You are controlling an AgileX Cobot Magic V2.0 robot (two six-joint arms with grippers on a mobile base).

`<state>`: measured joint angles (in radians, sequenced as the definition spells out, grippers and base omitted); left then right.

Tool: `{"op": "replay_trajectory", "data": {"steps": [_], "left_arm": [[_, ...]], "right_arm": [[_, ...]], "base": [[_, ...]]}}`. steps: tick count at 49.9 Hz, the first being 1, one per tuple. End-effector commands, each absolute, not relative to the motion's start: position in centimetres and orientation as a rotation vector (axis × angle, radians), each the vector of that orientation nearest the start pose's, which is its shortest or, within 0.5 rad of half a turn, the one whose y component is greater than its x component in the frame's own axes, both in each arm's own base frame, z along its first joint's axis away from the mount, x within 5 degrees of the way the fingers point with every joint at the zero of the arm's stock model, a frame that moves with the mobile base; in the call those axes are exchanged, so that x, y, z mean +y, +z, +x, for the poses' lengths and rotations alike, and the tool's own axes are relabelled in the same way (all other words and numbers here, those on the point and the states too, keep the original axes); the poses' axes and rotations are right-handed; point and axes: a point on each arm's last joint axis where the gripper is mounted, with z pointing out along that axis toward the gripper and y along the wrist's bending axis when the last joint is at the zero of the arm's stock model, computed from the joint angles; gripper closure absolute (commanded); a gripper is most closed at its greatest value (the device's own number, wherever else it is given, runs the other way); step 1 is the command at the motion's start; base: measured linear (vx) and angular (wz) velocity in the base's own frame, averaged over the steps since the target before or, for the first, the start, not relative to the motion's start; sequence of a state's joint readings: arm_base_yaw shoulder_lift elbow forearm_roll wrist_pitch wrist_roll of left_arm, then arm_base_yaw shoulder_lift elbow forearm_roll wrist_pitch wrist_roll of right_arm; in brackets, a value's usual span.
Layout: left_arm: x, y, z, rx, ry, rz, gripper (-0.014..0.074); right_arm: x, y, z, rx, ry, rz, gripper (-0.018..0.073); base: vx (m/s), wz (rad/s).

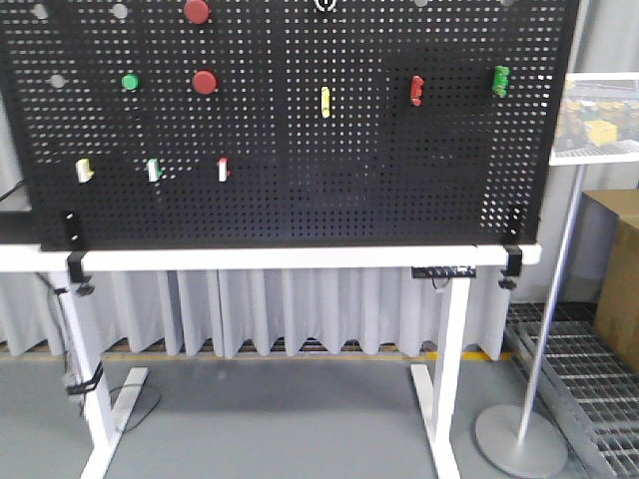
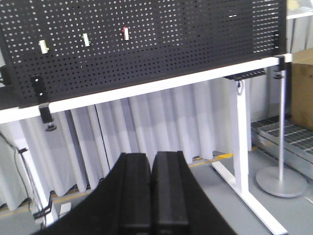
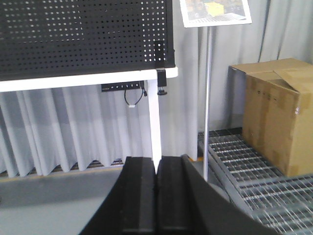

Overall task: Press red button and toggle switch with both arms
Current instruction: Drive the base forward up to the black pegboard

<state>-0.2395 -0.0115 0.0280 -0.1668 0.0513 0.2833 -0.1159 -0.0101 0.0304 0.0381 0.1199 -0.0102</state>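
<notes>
While the front view faces the black pegboard, the upper red button sits at the board's top edge on the left. The lower red button is just beneath it, and a green button lies to the left of that one. The toggle switch, small and round with a white ring, sits at the board's top edge near the middle, partly cut off by the frame. A white table carries the board.

From the left wrist, the left claw is pressed together with nothing between its pads. It is low and well apart from the pegboard, below the table.

From the right wrist, the right claw is likewise pressed together and holds nothing. It is below the lower right corner of the pegboard. A cardboard box stands to the right of the board, with a sign pole between them.
</notes>
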Motion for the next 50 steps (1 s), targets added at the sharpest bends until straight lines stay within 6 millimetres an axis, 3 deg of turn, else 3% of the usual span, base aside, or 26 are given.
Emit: {"op": "replay_trajectory", "data": {"steps": [1,50], "left_arm": [[-1.31,19.64,5.50,1.470,-0.105,0.255,0.0595],[-1.31,19.64,5.50,1.470,-0.105,0.255,0.0595]], "right_arm": [[-0.68,19.69,5.60,1.537,-0.083,0.106,0.0562],[-0.68,19.70,5.60,1.536,-0.083,0.106,0.0562]], "base": [[0.54,-0.01],[0.45,0.01]]}}
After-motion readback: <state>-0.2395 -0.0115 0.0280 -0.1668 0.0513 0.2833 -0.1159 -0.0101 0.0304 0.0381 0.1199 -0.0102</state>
